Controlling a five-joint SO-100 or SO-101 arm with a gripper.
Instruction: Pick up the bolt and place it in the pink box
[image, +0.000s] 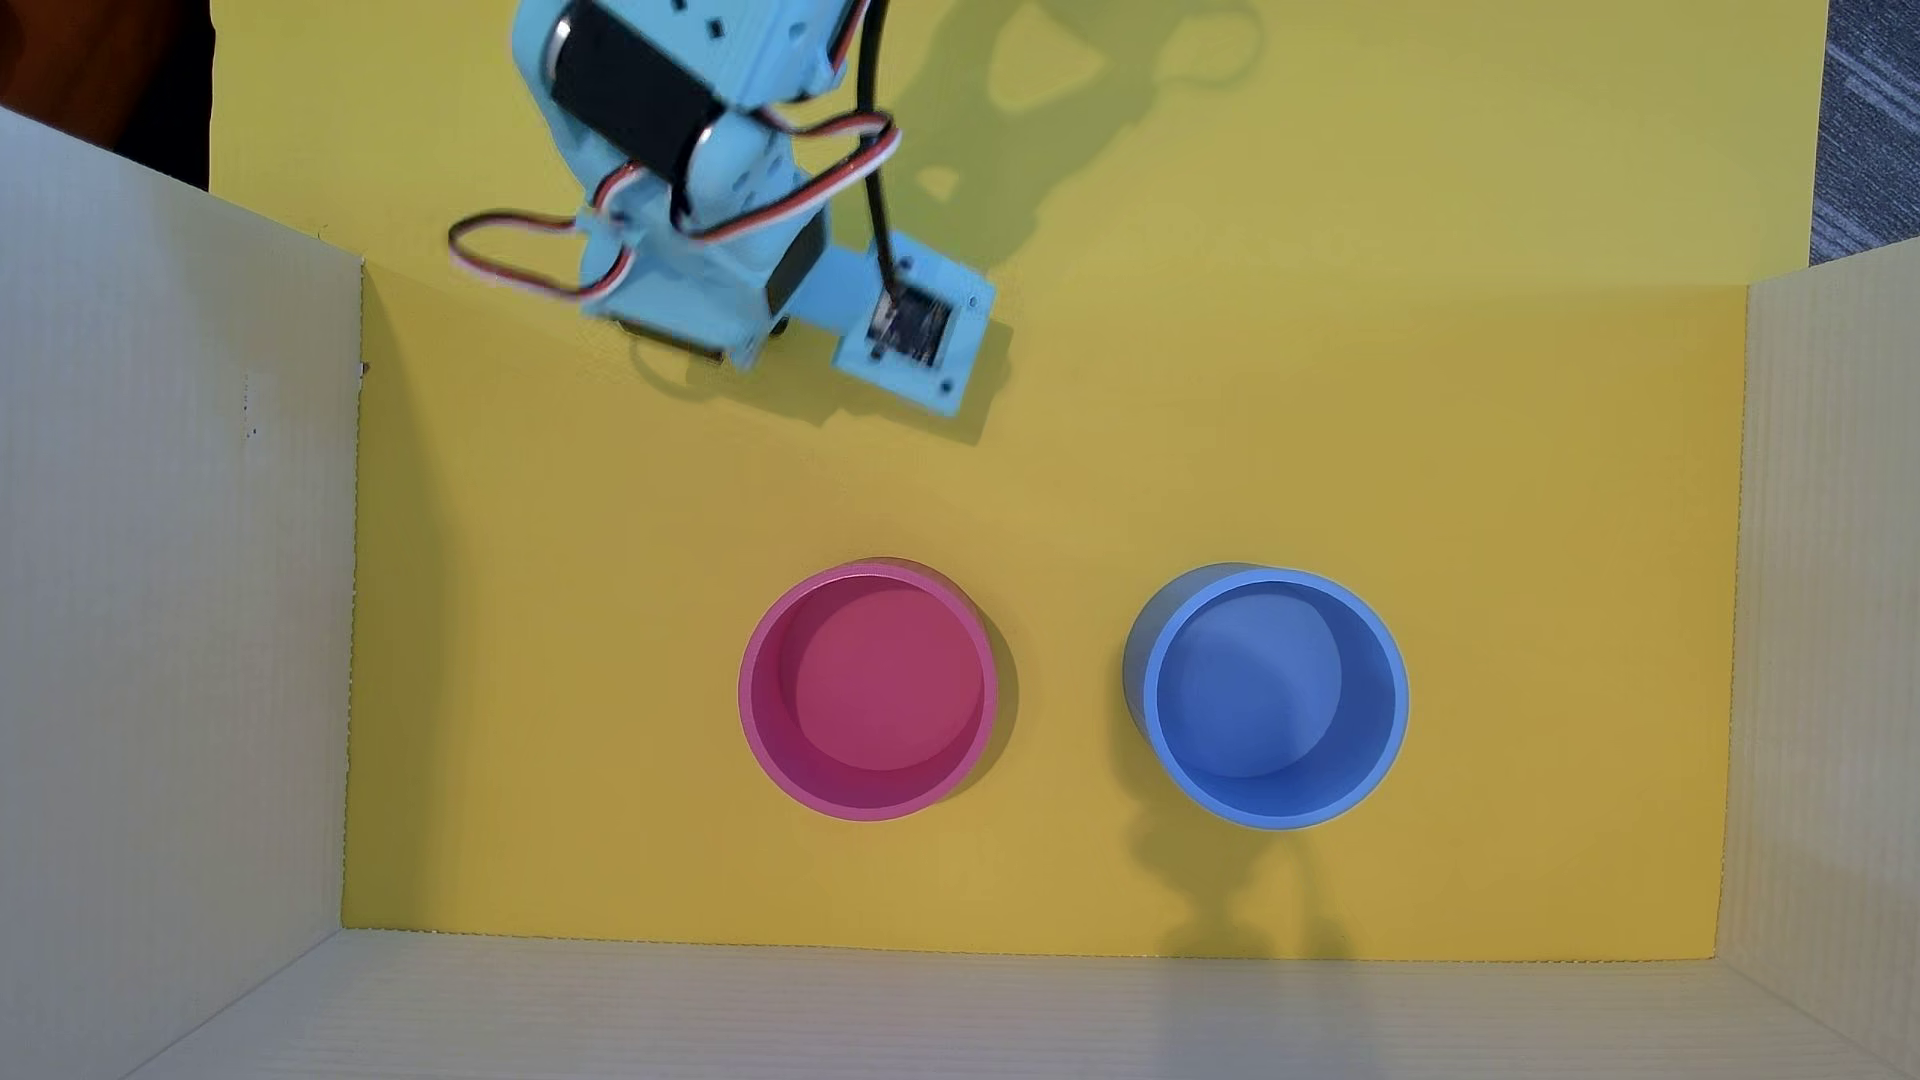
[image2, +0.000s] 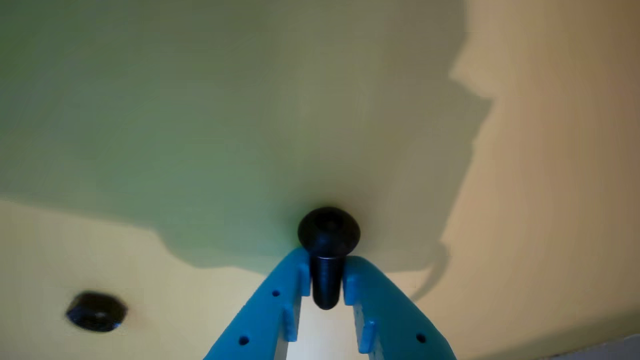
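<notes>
A yellow mat (image: 1351, 436) floors a white-walled enclosure (image: 166, 623), where the light-blue arm (image: 686, 197) reaches in from the far edge in the overhead view. Nearer the camera, well apart from the arm, the pink box (image: 869, 691) stands left of a blue cup (image: 1276, 697). In the wrist view, the gripper (image2: 326, 280) pinches the bolt (image2: 328, 240) by its shaft, with a black nut (image2: 96, 312) on the mat at lower left.
</notes>
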